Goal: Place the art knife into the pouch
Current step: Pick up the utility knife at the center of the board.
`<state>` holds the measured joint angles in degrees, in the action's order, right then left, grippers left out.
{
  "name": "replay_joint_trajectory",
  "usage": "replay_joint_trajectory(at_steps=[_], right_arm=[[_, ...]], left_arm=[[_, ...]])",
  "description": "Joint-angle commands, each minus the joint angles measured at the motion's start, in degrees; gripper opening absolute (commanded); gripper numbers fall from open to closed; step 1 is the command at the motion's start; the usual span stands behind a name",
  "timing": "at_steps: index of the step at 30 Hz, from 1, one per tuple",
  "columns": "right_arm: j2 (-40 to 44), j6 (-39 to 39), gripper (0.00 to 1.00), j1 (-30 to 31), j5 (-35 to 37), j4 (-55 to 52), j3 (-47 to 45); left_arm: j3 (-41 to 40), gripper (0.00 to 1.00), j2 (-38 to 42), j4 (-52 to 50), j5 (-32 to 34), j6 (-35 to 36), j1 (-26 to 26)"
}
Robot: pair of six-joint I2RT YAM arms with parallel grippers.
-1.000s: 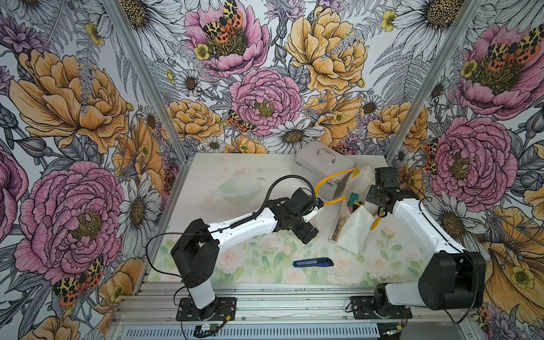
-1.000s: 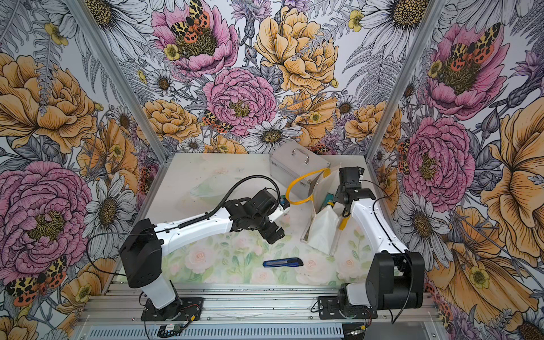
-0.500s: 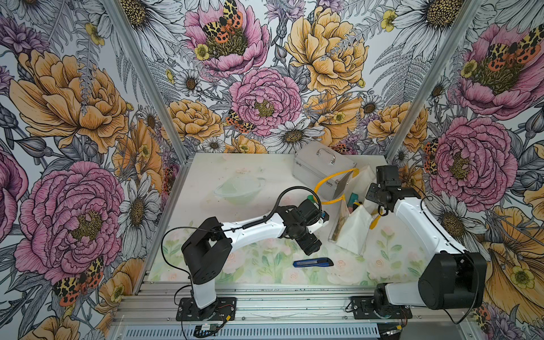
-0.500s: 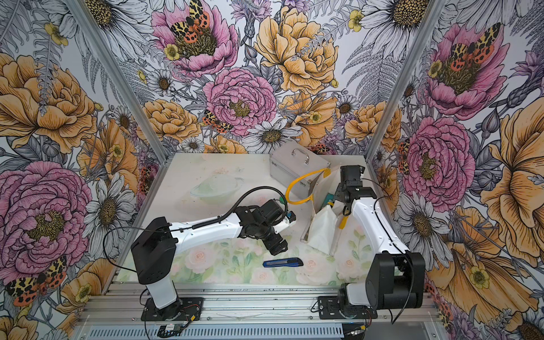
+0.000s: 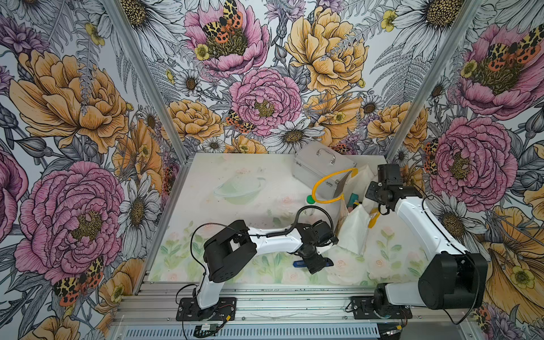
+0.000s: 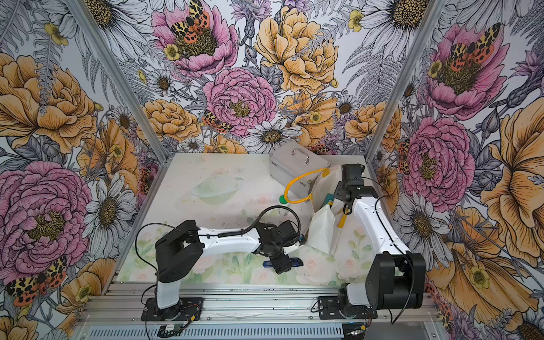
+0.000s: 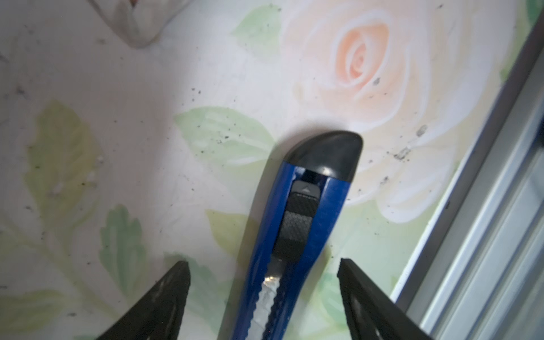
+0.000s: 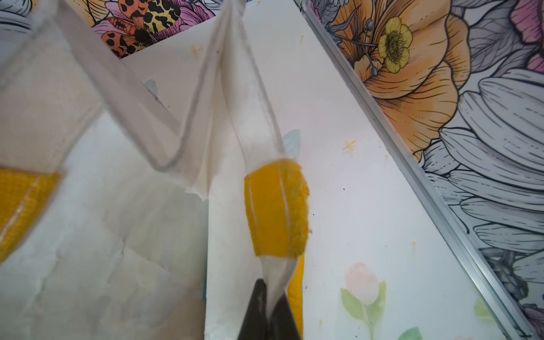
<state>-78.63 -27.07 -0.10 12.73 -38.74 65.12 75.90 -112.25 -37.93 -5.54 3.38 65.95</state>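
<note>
Blue art knife (image 7: 297,223) — jaws astride, ungripped.

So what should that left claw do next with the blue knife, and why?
Probably close on the art knife: the left claw is open, straddling its blue handle, which lies flat on the table. The right claw pinches the pouch by its rim.

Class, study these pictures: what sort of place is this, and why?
Probably a robot test booth: left arm and right arm bolted to an aluminium rail, floral printed panels walling the table, props like the pouch and metal case.
</note>
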Motion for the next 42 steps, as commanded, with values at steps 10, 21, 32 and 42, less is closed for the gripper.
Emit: replay_joint_trajectory(at_steps=[10,21,32,42], right_arm=[[5.2,-1.0,0.00,-0.2,-0.8,1.3,-2.5],[4.4,-1.8,0.00,-0.2,-1.0,2.1,-1.9],[2.7,-2.2,0.00,-0.2,-0.7,2.9,-0.7],[1.7,-2.8,0.00,-0.2,-1.8,2.9,0.6]], left_arm=[[6.4,0.69,-5.7,-4.5,8.4,-1.3,2.4],[8.4,0.32,-7.2,-8.1,15.0,-2.4,2.5],[7.0,0.12,-4.6,-8.6,19.6,-2.7,-0.8],[13.4,0.14,10.7,-11.4,18.9,-2.6,-9.9]])
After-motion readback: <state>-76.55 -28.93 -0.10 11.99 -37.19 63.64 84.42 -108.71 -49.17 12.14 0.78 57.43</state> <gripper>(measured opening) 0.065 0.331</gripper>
